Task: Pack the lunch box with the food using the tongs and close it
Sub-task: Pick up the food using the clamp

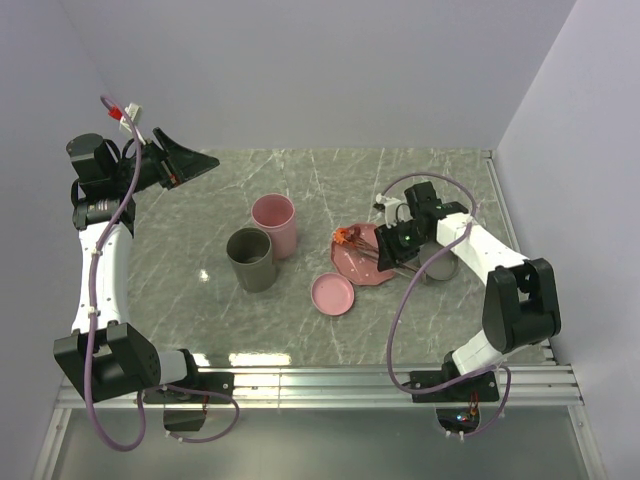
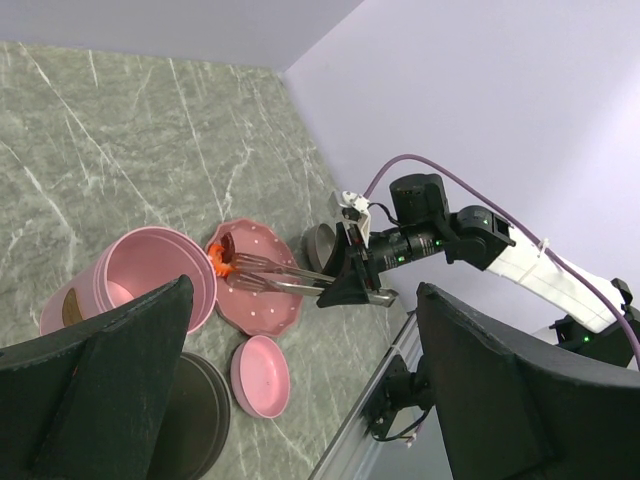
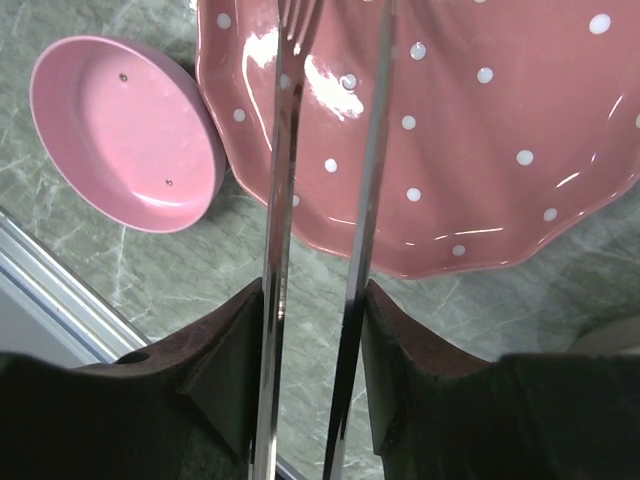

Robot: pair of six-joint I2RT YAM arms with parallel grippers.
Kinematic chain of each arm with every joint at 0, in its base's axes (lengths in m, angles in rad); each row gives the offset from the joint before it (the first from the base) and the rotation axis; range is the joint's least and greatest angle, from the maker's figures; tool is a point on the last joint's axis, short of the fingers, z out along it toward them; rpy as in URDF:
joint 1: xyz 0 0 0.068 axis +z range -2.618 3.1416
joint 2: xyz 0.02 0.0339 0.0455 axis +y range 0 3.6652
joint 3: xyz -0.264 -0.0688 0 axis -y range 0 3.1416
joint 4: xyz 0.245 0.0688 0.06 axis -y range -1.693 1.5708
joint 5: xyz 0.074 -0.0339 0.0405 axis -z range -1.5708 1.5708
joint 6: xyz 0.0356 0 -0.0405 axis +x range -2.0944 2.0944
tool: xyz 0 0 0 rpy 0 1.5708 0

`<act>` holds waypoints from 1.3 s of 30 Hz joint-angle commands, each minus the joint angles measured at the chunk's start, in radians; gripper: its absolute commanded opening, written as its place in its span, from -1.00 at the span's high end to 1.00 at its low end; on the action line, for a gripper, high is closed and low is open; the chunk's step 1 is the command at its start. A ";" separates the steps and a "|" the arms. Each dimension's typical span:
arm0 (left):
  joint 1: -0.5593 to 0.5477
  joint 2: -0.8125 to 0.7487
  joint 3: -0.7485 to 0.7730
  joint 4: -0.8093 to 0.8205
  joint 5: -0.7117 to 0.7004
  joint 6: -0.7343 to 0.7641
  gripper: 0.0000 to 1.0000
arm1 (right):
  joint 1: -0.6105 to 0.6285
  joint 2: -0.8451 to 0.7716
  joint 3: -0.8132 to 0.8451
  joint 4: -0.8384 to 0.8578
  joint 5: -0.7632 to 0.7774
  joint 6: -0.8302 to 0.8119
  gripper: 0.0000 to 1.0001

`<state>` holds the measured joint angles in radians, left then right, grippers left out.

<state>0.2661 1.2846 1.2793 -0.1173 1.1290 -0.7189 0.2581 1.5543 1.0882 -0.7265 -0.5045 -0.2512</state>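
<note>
My right gripper (image 1: 393, 247) is shut on the grey metal tongs (image 3: 278, 200), one dark finger (image 3: 225, 350) pressing each arm from outside. The tongs (image 2: 285, 277) reach left over the pink speckled plate (image 3: 470, 150). Their tips meet an orange-red shrimp (image 1: 345, 237) at the plate's far left edge (image 2: 219, 254); I cannot tell whether they pinch it. The lunch box's pink round container (image 1: 273, 222) stands open to the left, with a grey container (image 1: 250, 259) beside it. My left gripper (image 1: 188, 163) hangs open and empty high at the back left.
A pink shallow lid (image 1: 333, 293) lies in front of the plate, seen also in the right wrist view (image 3: 125, 130). A grey round piece (image 1: 440, 266) sits behind my right arm. The table's metal front rail (image 1: 320, 385) runs along the near edge.
</note>
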 commanded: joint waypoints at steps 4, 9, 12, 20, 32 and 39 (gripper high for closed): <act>0.004 -0.011 0.003 0.039 0.025 -0.007 -0.99 | 0.013 0.009 0.050 0.058 -0.025 0.003 0.19; 0.004 -0.004 0.012 0.033 0.025 -0.007 -0.99 | 0.017 -0.026 0.045 0.035 -0.029 -0.002 0.28; 0.004 -0.002 0.014 0.044 0.025 -0.017 -0.99 | 0.015 -0.045 0.042 0.012 -0.032 -0.011 0.34; 0.005 -0.005 0.018 0.050 0.029 -0.025 -0.99 | 0.010 -0.137 0.027 -0.053 -0.037 -0.033 0.56; 0.005 -0.007 0.025 0.057 0.034 -0.034 -0.99 | -0.029 -0.258 0.024 -0.174 -0.057 -0.071 0.73; 0.005 -0.005 0.025 0.064 0.029 -0.034 -0.99 | -0.026 -0.348 0.079 -0.251 -0.135 -0.062 0.74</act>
<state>0.2661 1.2873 1.2793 -0.1047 1.1370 -0.7467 0.2325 1.2610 1.0969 -0.9379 -0.5713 -0.3077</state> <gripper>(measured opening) 0.994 0.294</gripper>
